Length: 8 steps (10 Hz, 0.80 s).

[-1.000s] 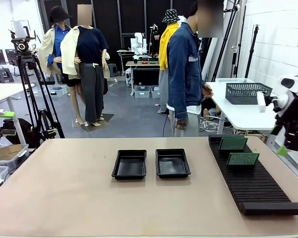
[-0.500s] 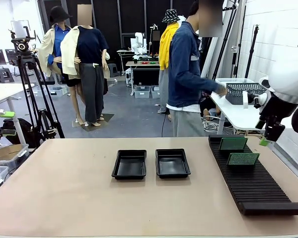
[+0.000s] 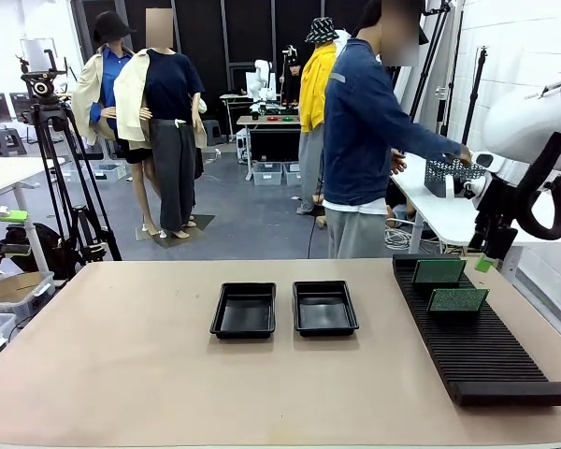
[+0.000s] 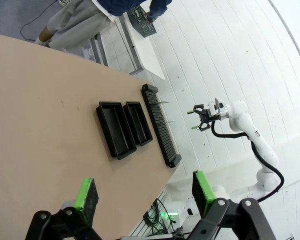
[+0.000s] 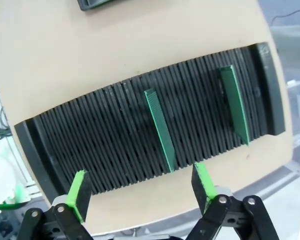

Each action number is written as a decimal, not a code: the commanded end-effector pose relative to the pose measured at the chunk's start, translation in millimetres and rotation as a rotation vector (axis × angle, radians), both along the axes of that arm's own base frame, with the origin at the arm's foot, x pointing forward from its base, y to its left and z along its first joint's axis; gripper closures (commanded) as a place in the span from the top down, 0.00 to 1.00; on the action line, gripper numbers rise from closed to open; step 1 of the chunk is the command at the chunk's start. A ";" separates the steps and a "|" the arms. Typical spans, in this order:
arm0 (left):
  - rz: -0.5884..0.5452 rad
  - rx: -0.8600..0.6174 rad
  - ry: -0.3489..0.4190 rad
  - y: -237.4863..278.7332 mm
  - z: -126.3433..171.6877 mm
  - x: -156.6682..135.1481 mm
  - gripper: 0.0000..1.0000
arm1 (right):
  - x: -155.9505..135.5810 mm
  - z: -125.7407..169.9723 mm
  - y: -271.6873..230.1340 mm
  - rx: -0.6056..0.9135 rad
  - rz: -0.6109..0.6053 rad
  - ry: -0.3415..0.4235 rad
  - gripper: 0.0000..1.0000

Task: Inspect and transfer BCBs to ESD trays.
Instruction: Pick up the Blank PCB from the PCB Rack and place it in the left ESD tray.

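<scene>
Two BCBs (image 3: 438, 271) (image 3: 457, 300) stand on edge in the far slots of the slotted rack (image 3: 486, 355), exactly where they stood a second ago. Both ESD trays (image 3: 244, 310) (image 3: 325, 307) sit side by side at mid-table, still empty.

The change is in the right arm. From the picture's right edge it has swung inward, so the right gripper (image 3: 486, 264) now hangs high above the right-hand side of the rack, not touching either board. Its jaws are spread wide with nothing between the green pads. In the right wrist view the gripper (image 5: 140, 187) looks down on the rack (image 5: 115, 140), with both boards (image 5: 160, 129) (image 5: 235, 104) seen edge-on.

The left gripper (image 4: 144, 192) is likewise fully spread and empty. It is held high over the table (image 4: 40, 100) and well apart from the trays.

Meanwhile the person (image 3: 365, 140) has turned away from the table. One hand (image 3: 465, 154) now reaches to the mesh basket (image 3: 449, 173) on the side table.

Interpretation: the approach to the first pick appears to be under way, and no board has yet been lifted, inspected or transferred. Seizing a thin board by its top edge will likely require the jaws to be lined up across its faces, and the neighbouring board must not be knocked.
</scene>
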<state>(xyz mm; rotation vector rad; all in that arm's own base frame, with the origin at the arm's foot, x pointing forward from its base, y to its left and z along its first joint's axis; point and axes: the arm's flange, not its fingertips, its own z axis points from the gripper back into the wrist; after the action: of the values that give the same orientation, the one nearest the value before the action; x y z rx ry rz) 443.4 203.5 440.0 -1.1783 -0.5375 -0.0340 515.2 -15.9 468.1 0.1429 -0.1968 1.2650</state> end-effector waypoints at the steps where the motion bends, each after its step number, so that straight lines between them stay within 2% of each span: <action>1: 0.002 0.000 -0.005 0.6 2.2 -0.8 1.00 | 14.8 -8.9 -3.3 0.002 0.020 0.048 1.00; 8: 0.002 0.000 -0.005 0.6 2.2 -0.8 1.00 | 34.6 -55.4 2.4 -0.005 0.041 0.106 1.00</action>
<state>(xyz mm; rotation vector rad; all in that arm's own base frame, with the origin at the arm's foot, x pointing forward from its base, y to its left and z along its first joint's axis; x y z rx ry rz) 443.4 203.5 440.0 -1.1783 -0.5374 -0.0340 537.2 -11.8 415.3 0.1996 -0.0897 1.2819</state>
